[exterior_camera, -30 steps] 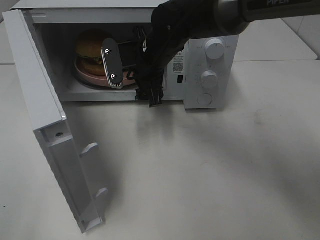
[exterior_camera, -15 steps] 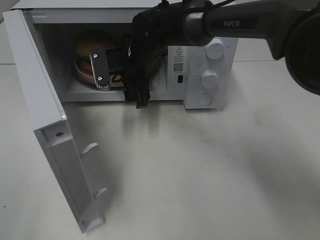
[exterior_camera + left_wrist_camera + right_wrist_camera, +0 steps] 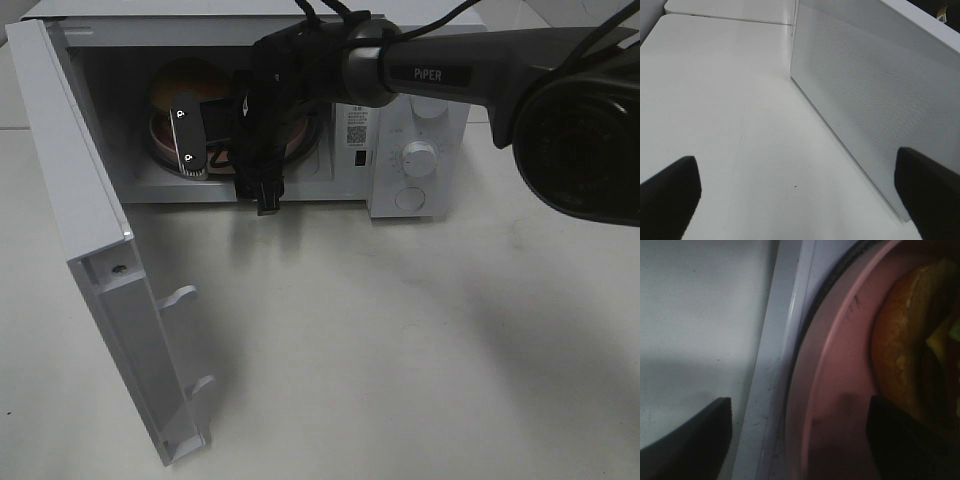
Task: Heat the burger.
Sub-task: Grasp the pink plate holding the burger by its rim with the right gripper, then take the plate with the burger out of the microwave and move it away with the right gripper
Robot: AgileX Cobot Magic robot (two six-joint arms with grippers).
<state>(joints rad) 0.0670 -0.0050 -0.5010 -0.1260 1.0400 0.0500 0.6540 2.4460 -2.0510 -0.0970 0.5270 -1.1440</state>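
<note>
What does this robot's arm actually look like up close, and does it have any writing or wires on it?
The right arm is a dark grey tube marked "PIPER" in white, with black cables looping over its black wrist. The right gripper has a flat black finger with a silvery edge and two white screw marks. In the left wrist view only the left gripper's plain black fingertips show.

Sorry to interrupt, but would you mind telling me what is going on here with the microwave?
The burger sits on a pink plate inside the microwave, whose door stands wide open. The right hand reaches into the opening at the plate's near edge, its fingers spread with the plate rim between them, not clamped on it. The left hand hangs open beside the microwave's open door, holding nothing. The door is not yet shut.
</note>
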